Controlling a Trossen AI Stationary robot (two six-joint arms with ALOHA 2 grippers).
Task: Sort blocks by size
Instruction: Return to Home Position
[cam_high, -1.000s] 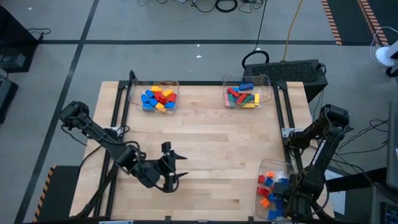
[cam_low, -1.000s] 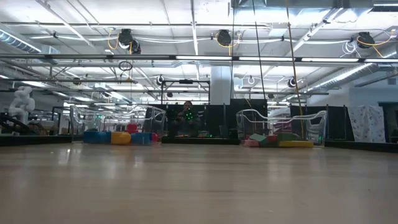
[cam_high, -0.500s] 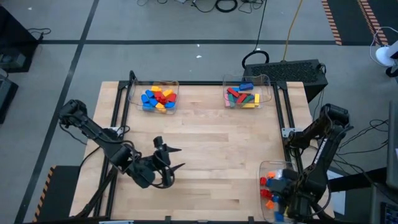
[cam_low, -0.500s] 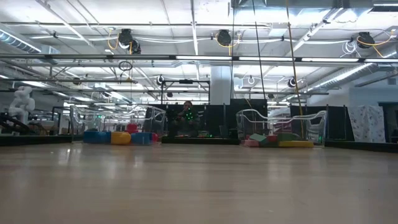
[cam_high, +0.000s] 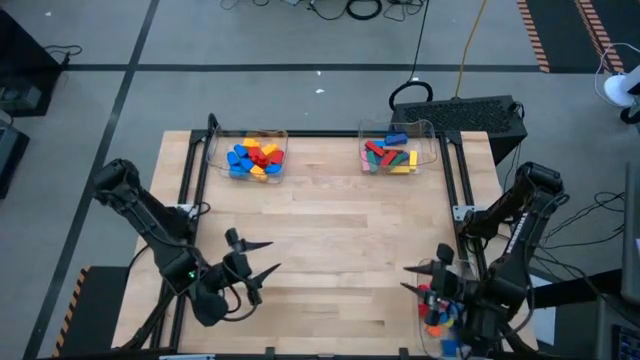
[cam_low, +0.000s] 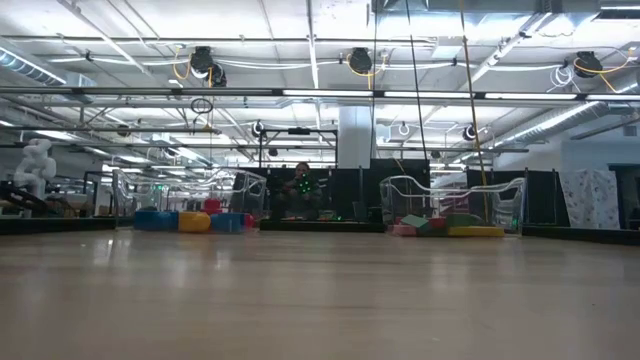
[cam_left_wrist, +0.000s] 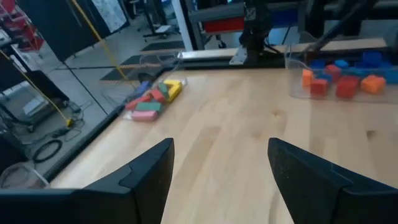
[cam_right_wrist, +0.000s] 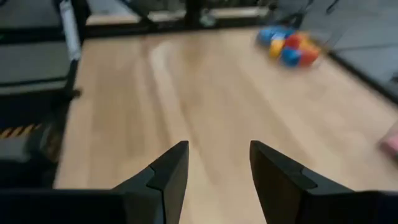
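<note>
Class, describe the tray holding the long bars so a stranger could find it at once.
Start at the wooden table and go to its far edge, where two clear trays sit. Take the right-hand tray. Its blocks are long bars, mostly red and green, while the left tray holds short chunky ones.

The middle of the surface (cam_high: 330, 230) is left bare, so a wide lane is offered from near edge to far edge and from left to right. The far edge is blocked at two spots, by the far-left tray (cam_high: 213, 150) and the far-right tray (cam_high: 435, 140), each filled with blocks (cam_high: 255, 158); a free gap is kept between them. The near-right corner is taken up by a third tray (cam_high: 420, 330), at whose left side the right pincer (cam_high: 408, 278) is held, fingers spread. The left pincer (cam_high: 272, 255), likewise spread, is held above the near-left part. Both side edges are lined by dark rails (cam_high: 190, 175).
</note>
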